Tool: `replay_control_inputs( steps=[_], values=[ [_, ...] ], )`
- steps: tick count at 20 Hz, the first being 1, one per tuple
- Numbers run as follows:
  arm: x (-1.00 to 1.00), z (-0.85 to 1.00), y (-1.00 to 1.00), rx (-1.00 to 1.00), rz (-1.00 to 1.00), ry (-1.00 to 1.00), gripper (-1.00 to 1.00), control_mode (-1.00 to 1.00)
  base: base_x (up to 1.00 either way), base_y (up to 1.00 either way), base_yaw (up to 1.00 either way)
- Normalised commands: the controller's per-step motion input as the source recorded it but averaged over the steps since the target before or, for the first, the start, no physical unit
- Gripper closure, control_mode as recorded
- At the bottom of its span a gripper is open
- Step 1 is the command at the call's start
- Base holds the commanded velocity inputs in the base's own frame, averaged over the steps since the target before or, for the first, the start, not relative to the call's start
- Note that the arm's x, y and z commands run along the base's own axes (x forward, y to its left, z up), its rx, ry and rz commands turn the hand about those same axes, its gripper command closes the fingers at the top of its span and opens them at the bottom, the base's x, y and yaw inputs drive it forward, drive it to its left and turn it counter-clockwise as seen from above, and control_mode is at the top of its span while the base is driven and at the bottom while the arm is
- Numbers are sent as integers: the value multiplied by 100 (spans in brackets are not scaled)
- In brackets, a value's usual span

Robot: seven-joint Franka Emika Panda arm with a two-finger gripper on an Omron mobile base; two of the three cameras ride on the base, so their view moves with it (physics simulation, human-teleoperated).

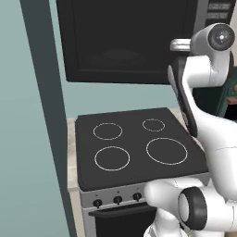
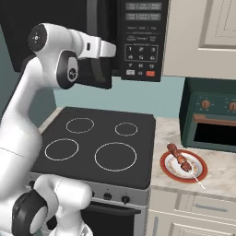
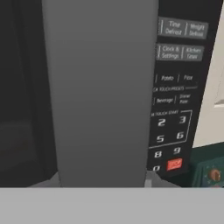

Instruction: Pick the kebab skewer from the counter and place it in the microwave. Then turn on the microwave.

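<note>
your gripper [image 2: 112, 50] sits at the microwave [image 2: 138, 37] door handle [image 3: 103, 92]; you cannot tell whether it grips. kebab skewer [image 2: 179, 159] lies on the plate [image 2: 199, 171]. pull off-line and you may slip off.

Matt grey microwave handle [image 3: 100, 92], speckled stone counter [image 2: 221, 177]

Flat, even, rendered light with no clear source fills the scene, casting only a faint shadow under the plate [image 2: 184, 167] on the surface [image 2: 221, 177], with no glare on the microwave [image 2: 138, 41], whose handle [image 3: 100, 92] looks blurred up close.
</note>
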Motion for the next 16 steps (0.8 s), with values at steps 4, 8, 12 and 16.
replay_control_inputs(
  steps=[4, 8, 12, 16],
  values=[
    [-80, 20, 0, 0, -11, -6, 100, -100, 0, 0, 0],
    [-83, 19, 0, 0, -8, -10, 100, -100, 0, 0, 0],
    [-87, 19, 0, 0, -6, -12, 100, -100, 0, 0, 0],
    [-86, 18, 0, 0, -5, -14, 100, -100, 0, 0, 0]
  ],
)
